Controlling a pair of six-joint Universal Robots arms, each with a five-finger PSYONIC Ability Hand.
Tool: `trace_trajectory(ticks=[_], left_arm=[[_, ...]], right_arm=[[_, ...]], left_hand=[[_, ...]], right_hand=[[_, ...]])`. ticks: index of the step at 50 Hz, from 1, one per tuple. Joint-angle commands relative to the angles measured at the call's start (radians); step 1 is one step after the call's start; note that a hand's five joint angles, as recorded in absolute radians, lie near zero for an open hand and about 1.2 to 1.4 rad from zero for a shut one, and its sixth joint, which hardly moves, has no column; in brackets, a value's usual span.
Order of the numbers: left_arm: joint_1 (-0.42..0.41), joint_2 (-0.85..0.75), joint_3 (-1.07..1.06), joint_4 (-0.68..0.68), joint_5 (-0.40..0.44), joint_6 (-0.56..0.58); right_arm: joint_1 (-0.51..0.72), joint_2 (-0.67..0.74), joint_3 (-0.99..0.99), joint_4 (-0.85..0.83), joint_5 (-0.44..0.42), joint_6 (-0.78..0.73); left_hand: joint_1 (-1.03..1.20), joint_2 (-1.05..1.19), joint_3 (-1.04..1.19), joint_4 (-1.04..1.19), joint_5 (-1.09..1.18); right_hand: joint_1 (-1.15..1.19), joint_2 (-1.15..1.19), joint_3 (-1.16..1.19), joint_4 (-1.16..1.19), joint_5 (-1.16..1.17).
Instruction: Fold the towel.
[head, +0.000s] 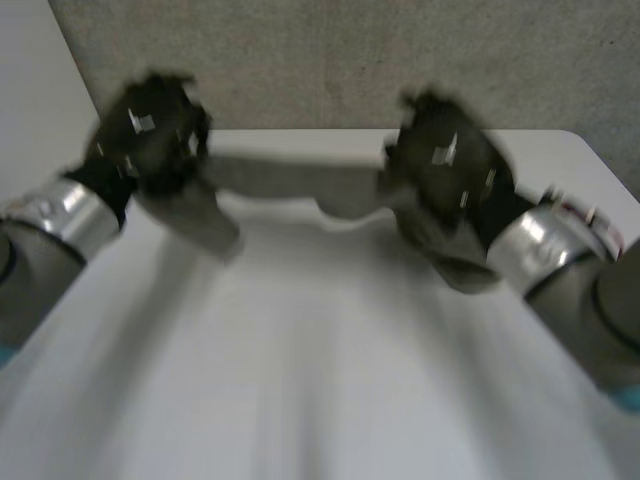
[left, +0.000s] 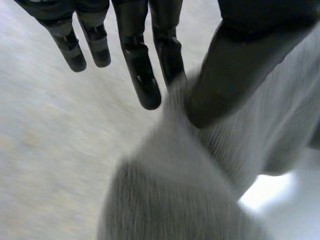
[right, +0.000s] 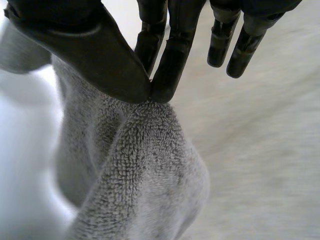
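Bench (head: 320, 400): white, took up the lower part of the head view. Its far edge ran behind both hands, with a rounded far corner at 2 o'clock. The surface from centre through 6 o'clock carried nothing, so there was open room below the hands.

Arms: the left arm (head: 45, 235) came in from 9 o'clock and the right arm (head: 570, 260) from 4 o'clock. Both angled up and inward, with wrists raised above the bench.

Towel (head: 300, 180): grey terry, held up off the bench and stretched between the two hands, near the far edge at 12 o'clock. Its upper edge ran hand to hand and its lower edge dipped just right of centre. A loose end hung below each hand.

Left hand (head: 150, 125): at 10 o'clock, back of the hand toward the head camera. In the left wrist view the hand (left: 235, 50) had its thumb pressed against the towel (left: 200, 175), pinching it with the nearest fingers. The remaining fingers (left: 70, 45) were straight and clear of the cloth.

Right hand (head: 445, 165): at 2 o'clock, posed as a mirror of the left. In the right wrist view the hand (right: 100, 55) pinched a bunched fold of towel (right: 145, 165) between thumb tip and a fingertip. The outer fingers (right: 242, 50) were extended and free of the cloth.
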Motion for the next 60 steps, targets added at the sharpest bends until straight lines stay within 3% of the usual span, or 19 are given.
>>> trace_trajectory(ticks=[1, 2, 3, 7, 9, 18, 23, 25, 33, 40, 48, 60], left_arm=[[0.051, 0.012, -0.145, -0.131, 0.211, 0.134], [0.072, 0.018, -0.137, -0.185, 0.218, 0.183], [0.095, 0.022, -0.122, -0.248, 0.219, 0.235], [0.114, 0.022, -0.074, -0.337, 0.226, 0.319], [0.113, 0.022, -0.029, -0.385, 0.224, 0.349], [0.085, 0.006, 0.041, -0.364, 0.215, 0.273], [0.042, -0.069, 0.078, -0.317, 0.189, 0.196], [-0.007, -0.127, 0.125, -0.294, 0.134, 0.156], [-0.088, -0.314, 0.316, -0.291, -0.017, 0.104], [-0.134, -0.483, 0.489, -0.316, -0.023, 0.096], [-0.148, -0.679, 0.714, -0.478, -0.012, 0.099], [-0.130, -0.787, 0.774, -0.489, -0.012, 0.109]], right_arm=[[-0.016, 0.033, 0.133, 0.258, -0.164, -0.258], [-0.031, 0.036, 0.114, 0.338, -0.164, -0.296], [-0.048, 0.035, 0.088, 0.412, -0.173, -0.306], [-0.055, 0.035, 0.007, 0.509, -0.180, -0.249], [-0.058, 0.031, -0.056, 0.525, -0.183, -0.110], [-0.094, 0.031, -0.140, 0.492, -0.154, 0.246], [-0.097, 0.068, -0.151, 0.454, -0.069, 0.265], [-0.097, 0.103, -0.176, 0.448, -0.013, 0.269], [-0.094, 0.232, -0.312, 0.458, 0.032, 0.266], [-0.093, 0.349, -0.433, 0.491, 0.031, 0.257], [-0.093, 0.545, -0.603, 0.580, 0.020, 0.194], [-0.085, 0.689, -0.728, 0.594, 0.020, 0.180]], left_hand=[[-0.490, -0.490, -0.051, -0.059, -0.511], [-0.532, -0.532, -0.051, -0.059, -0.552], [-0.544, -0.544, -0.051, -0.059, -0.564], [-0.553, -0.553, -0.051, -0.059, -0.573], [-0.558, -0.559, -0.051, -0.059, -0.579], [-0.556, -0.556, -0.051, -0.059, -0.576], [-0.544, -0.544, -0.051, -0.059, -0.564], [-0.541, -0.541, -0.051, -0.059, -0.561], [-0.555, -0.556, -0.051, -0.059, -0.576], [-0.556, -0.556, -0.051, -0.059, -0.576], [-0.512, -0.512, -0.051, -0.059, -0.532], [-0.488, -0.488, -0.051, -0.059, -0.509]], right_hand=[[-0.547, -0.589, -0.042, -0.076, -0.595], [-0.982, -1.024, -0.042, -0.076, -1.030], [-1.106, -1.148, -0.042, -0.076, -1.153], [-1.106, -1.148, -0.042, -0.076, -1.153], [-1.106, -1.148, -0.042, -0.076, -1.153], [-1.106, -1.148, -0.042, -0.076, -1.153], [-1.106, -1.148, -0.042, -0.076, -1.153], [-1.106, -1.148, -0.042, -0.076, -1.153], [-1.106, -1.148, -0.042, -0.076, -1.153], [-1.106, -1.148, -0.042, -0.076, -1.153], [-1.057, -1.099, -0.042, -0.076, -1.105], [-0.949, -0.991, -0.042, -0.076, -0.996]])
